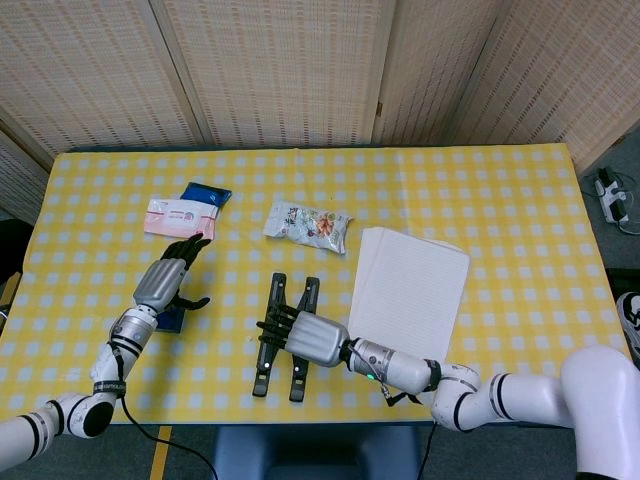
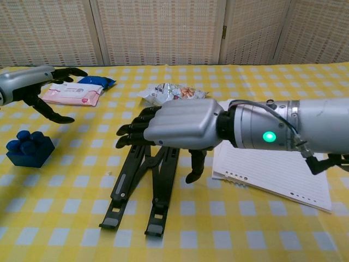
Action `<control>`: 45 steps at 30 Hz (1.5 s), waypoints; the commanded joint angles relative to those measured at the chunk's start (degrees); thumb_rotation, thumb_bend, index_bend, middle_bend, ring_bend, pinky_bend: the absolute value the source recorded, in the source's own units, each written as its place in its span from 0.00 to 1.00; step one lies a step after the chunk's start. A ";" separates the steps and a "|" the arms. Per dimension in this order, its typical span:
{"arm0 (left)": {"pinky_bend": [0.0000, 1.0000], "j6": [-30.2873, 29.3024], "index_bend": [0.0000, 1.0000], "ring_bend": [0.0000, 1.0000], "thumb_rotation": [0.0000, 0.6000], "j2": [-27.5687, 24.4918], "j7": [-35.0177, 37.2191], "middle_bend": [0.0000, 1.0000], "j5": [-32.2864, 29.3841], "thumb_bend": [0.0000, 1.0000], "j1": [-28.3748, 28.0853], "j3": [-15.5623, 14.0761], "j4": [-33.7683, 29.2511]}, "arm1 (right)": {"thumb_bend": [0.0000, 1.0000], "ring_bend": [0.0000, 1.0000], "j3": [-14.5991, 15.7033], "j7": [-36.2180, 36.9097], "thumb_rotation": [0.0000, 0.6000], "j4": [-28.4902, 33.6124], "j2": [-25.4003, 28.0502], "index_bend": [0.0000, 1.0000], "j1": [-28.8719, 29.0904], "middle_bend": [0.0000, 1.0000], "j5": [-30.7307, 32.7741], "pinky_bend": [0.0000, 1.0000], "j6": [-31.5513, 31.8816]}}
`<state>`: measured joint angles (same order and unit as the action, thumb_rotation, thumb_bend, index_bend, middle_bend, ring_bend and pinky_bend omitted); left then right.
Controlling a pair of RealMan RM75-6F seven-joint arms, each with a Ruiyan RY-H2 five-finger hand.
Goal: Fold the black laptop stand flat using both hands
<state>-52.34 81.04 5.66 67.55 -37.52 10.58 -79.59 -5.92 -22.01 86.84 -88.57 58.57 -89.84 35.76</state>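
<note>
Laptop stand, black, is seen lying on the checked worktop close to the 6 o'clock edge, its two bars running roughly 12 to 6 o'clock. The right robot hand is positioned over the stand's middle, fingers extended toward 9 o'clock across the bars, thumb hanging down at the 3 o'clock side; in the chest view the right robot hand appears just above the bars, and whether contact is made cannot be told. Nothing is grasped. The left robot hand is held released, fingers spread, well apart from the stand at 9 o'clock, above a blue block. A white notepad lies just beside the stand at 3 o'clock. A snack packet and a pink wipes pack lie toward 12 o'clock. Bare cloth is seen between stand and left robot hand.
</note>
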 commanded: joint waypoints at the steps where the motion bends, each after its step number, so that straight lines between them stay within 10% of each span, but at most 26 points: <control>1: 0.00 -0.13 0.00 0.00 1.00 -0.46 0.56 0.00 0.39 0.25 0.29 -0.09 -0.08 | 0.13 0.00 -1.00 -1.37 1.00 -2.47 -1.53 0.00 3.56 0.00 1.95 0.00 -4.30; 29: 0.00 3.16 0.00 0.00 1.00 0.20 6.63 0.00 0.26 0.25 1.00 -0.25 4.96 | 0.13 0.00 0.88 0.58 1.00 -14.72 -10.38 0.00 13.71 0.00 5.07 0.00 -13.26; 45: 0.00 3.27 0.00 0.00 1.00 0.54 6.97 0.00 0.67 0.25 1.31 -0.38 5.30 | 0.13 0.03 2.24 4.35 1.00 -15.73 -10.33 0.15 14.38 0.23 2.94 0.00 -9.86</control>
<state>-49.07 81.58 12.63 68.22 -36.22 10.21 -74.30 -3.85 -18.04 71.19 -99.00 73.02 -86.53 25.50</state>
